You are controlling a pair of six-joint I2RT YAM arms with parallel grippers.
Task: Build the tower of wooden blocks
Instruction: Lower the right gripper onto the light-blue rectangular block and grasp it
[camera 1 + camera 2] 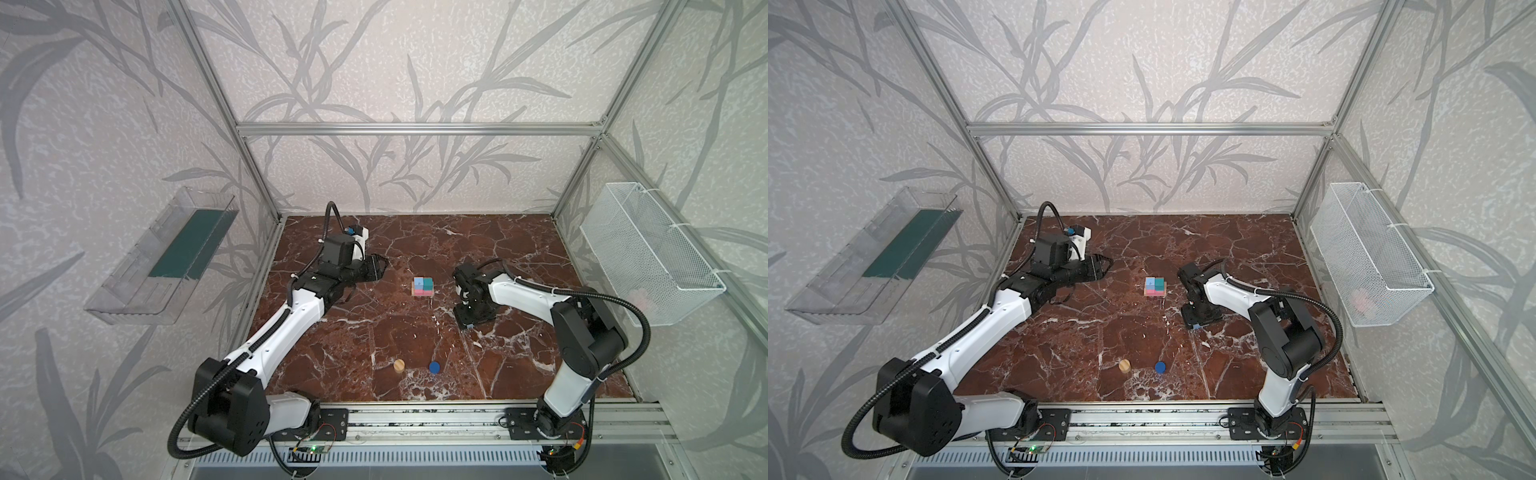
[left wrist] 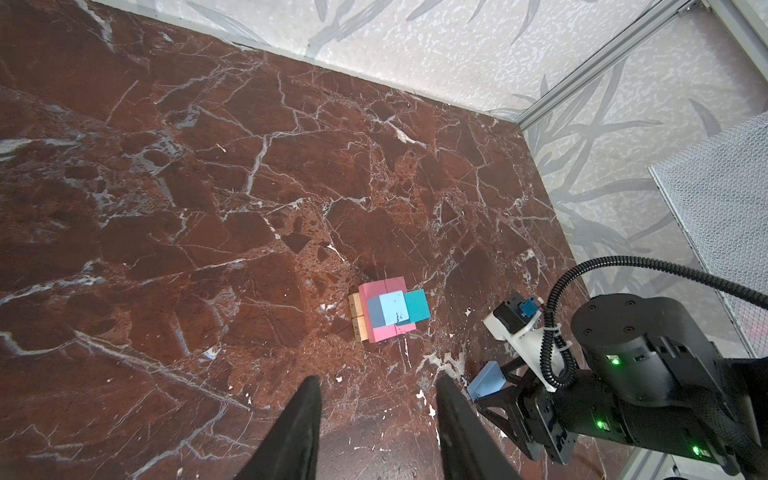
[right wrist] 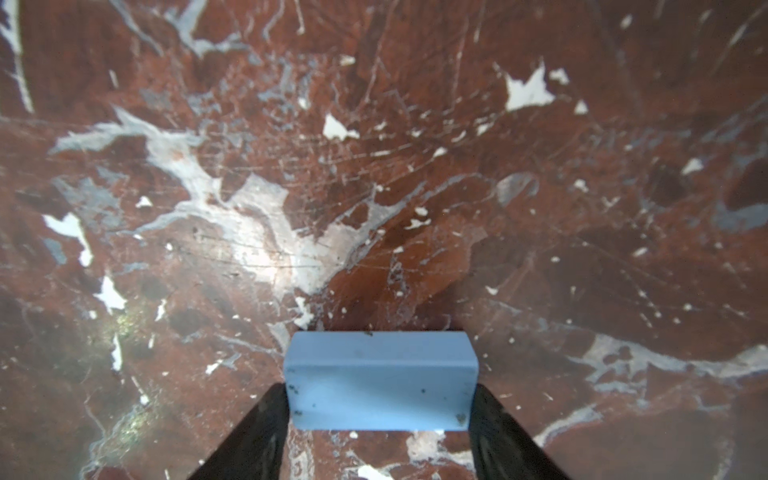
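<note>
My right gripper [image 3: 380,390] pinches a light blue block [image 3: 380,376] by its ends, down near the marble table [image 1: 519,249], to the right of the tower [image 1: 423,286]. My left gripper [image 2: 378,379] is spread and empty. The tan cylinder [image 1: 398,365] and dark blue cylinder [image 1: 434,367] stand near the table's front edge, apart from each other.

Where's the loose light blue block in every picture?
In a top view: light blue block peeks out under the right hand, right of the tower.
In a top view: same place.
Left wrist view: at the right hand's tip.
Right wrist view: close up, between the hand's fingers.
Shared landmark: the right hand, in all four.
</note>
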